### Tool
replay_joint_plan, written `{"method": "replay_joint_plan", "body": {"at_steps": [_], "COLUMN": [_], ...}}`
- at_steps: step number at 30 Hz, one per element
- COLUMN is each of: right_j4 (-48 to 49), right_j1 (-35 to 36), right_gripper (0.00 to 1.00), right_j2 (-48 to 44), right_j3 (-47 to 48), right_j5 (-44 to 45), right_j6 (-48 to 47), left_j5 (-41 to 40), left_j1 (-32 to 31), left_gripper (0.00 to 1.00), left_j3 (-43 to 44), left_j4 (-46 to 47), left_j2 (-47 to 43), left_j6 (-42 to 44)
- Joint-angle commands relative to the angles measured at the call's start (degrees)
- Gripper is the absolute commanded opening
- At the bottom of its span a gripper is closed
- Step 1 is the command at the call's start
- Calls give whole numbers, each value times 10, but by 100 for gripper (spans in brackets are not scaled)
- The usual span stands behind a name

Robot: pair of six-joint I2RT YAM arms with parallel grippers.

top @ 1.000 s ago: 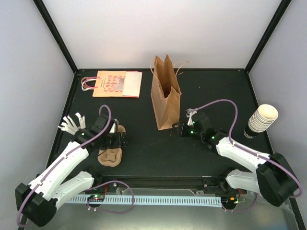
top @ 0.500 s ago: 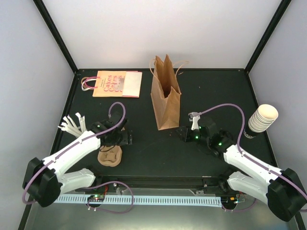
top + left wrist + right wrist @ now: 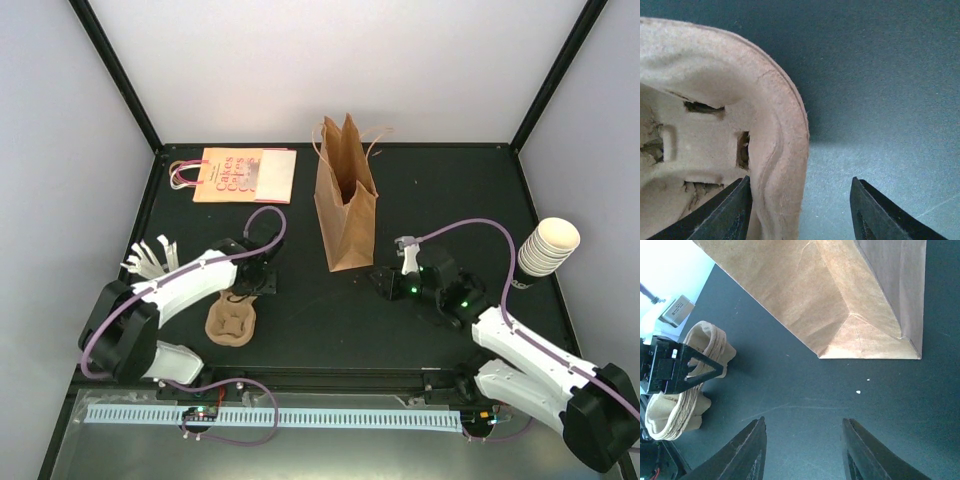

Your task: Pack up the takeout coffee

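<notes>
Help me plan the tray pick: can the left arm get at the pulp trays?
Likely yes: the left gripper straddles the rim of the pulp trays, jaws apart, nothing else blocking.

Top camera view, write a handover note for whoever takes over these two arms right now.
Left gripper: open, straddling the rim of the pulp tray stack, one finger inside, one over the table; not clamped.
Right gripper: open, empty, low by the base of the brown paper bag.
Things: the bag stands upright, mouth open, mid-table. Lidless cup stack at the right edge. No lidded coffee cup shows in any view; whether one is in the bag cannot be told.
Done: nothing visibly packed.
Left: probably lift a tray, find the coffee, load the bag.
</notes>
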Motion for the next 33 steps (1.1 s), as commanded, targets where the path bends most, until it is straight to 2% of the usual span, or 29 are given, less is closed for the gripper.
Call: {"method": "replay_joint_plan", "body": {"at_steps": [1, 6, 12, 17, 20, 24, 29, 33], "right_j4": [-3, -12, -24, -22, -20, -10, 5, 12], "right_j1": [-3, -2, -2, -3, -2, -2, -2, -2], "right_gripper": [44, 45, 44, 44, 44, 45, 45, 45], "right_j2": [-13, -18, -31, -29, -25, -23, -10, -3], "right_j3": [-10, -9, -9, -14, -16, -22, -24, -22], "right_j5": [-3, 0, 8, 2, -4, -9, -19, -25], "right_j6": [-5, -6, -6, -3, -2, 0, 4, 5], "left_j5": [-7, -16, -43, -30, -13, -1, 0, 15], "left_j1": [-3, -2, -1, 0, 0, 0, 0, 2], "left_gripper": [52, 32, 31, 31, 39, 56, 64, 65], "left_j3": [41, 72, 120, 155, 156, 135, 131, 128], "left_j4": [29, 37, 28, 28, 31, 36, 16, 18], "left_j2": [25, 68, 114, 128, 106, 69, 54, 52], "left_j6": [24, 44, 60, 73, 79, 84, 96, 114]}}
